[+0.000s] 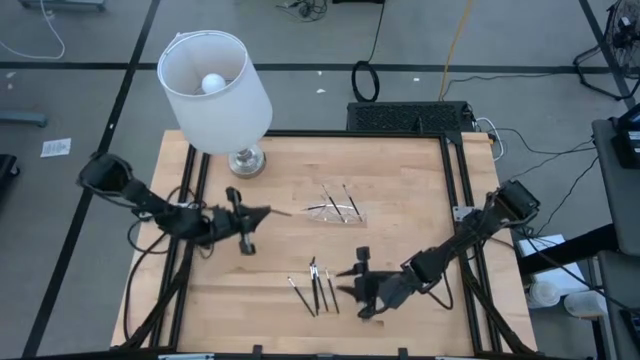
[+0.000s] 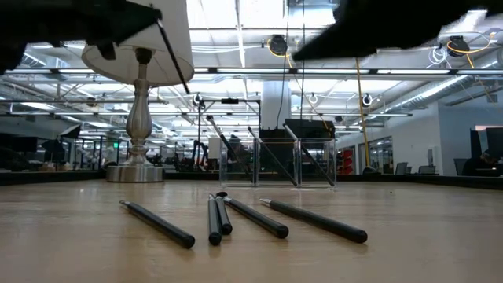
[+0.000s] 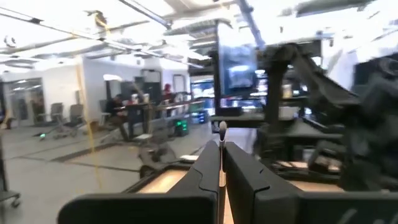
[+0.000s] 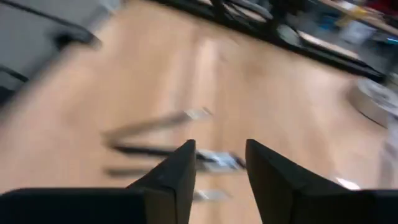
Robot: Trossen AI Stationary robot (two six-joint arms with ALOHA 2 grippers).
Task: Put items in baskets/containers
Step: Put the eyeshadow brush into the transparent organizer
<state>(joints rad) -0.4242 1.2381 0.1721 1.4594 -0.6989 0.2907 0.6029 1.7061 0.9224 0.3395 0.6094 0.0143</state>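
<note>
Several thin dark sticks (image 1: 315,287) with light tips lie flat on the wood near the table's near edge, and show up close in the low view (image 2: 255,218). The clear tray (image 1: 336,209) stands mid-table with sticks leaning inside it (image 2: 275,161). My left gripper (image 1: 265,213) hovers left of the tray, shut on one stick (image 1: 281,212). My right gripper (image 1: 342,281) is open just right of the lying sticks, which show blurred beyond its fingers (image 4: 161,143). My left gripper (image 3: 222,152) pinches one stick between its two fingers. The stick's dark handle end pokes out past the fingertips and points toward the tray. The stick (image 2: 173,47) runs along the fingers and is lifted clear of the table, slanting down from the gripper.
A lamp with a white shade (image 1: 214,88) and a silver base (image 1: 246,160) stands at the table's far left. Black rails (image 1: 455,190) frame the table's sides. Bare wood lies between the tray and the lying sticks.
</note>
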